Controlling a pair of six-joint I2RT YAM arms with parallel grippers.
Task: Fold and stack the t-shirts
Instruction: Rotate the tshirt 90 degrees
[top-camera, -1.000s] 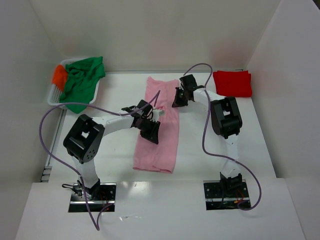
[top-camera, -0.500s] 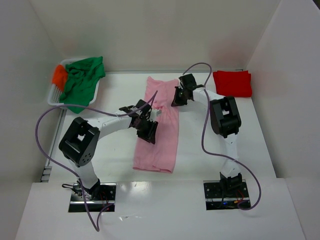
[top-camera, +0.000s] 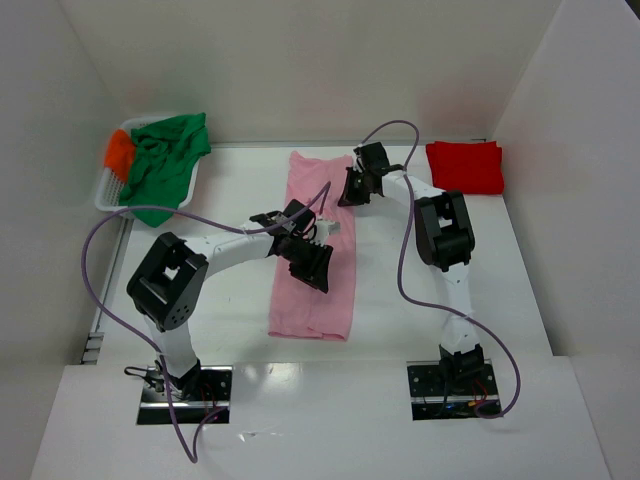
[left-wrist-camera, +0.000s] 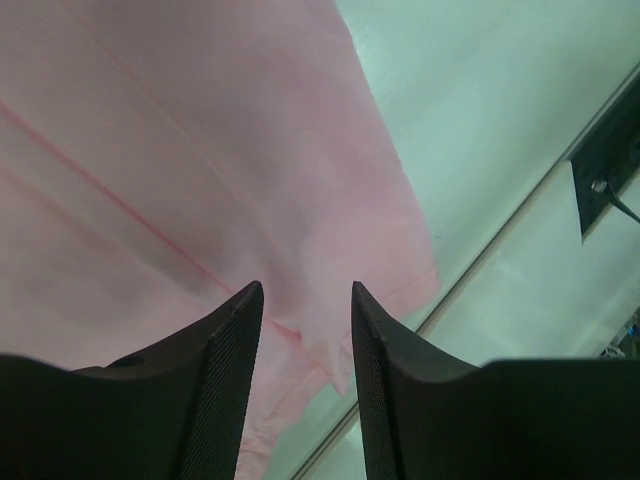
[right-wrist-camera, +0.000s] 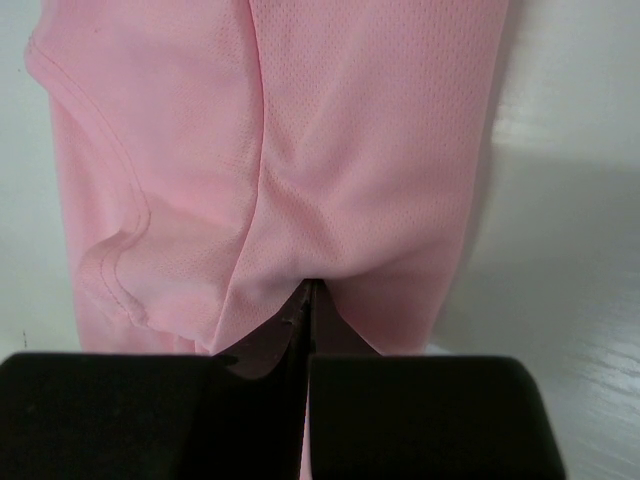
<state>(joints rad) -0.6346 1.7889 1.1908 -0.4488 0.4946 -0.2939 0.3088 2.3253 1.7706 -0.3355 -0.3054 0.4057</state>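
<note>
1. Pink shirt (top-camera: 312, 305) lies mid-table (top-camera: 230, 290) as a long folded strip, running from near to far.
2. Left gripper (left-wrist-camera: 303, 375) sits over the strip's middle. Fingers partly apart, nothing pinched between them.
3. Right gripper (right-wrist-camera: 308, 300) is closed tight, pinching the pink shirt's cloth at its far end.
4. Red shirt (top-camera: 465, 167) lies folded in the far right corner.
5. Green shirt (top-camera: 165, 160) and orange shirt (top-camera: 119, 152) are heaped in a basket (top-camera: 108, 197), far left.

A robotics lab's test cell: plain white panel walls (top-camera: 300, 70) enclose a white table (top-camera: 230, 310); at the frame's lower edge, the left arm (top-camera: 165, 285) and right arm (top-camera: 440, 235) stand bolted to metal base plates (top-camera: 215, 385), with purple cable (top-camera: 400, 123) looping above the right one.
</note>
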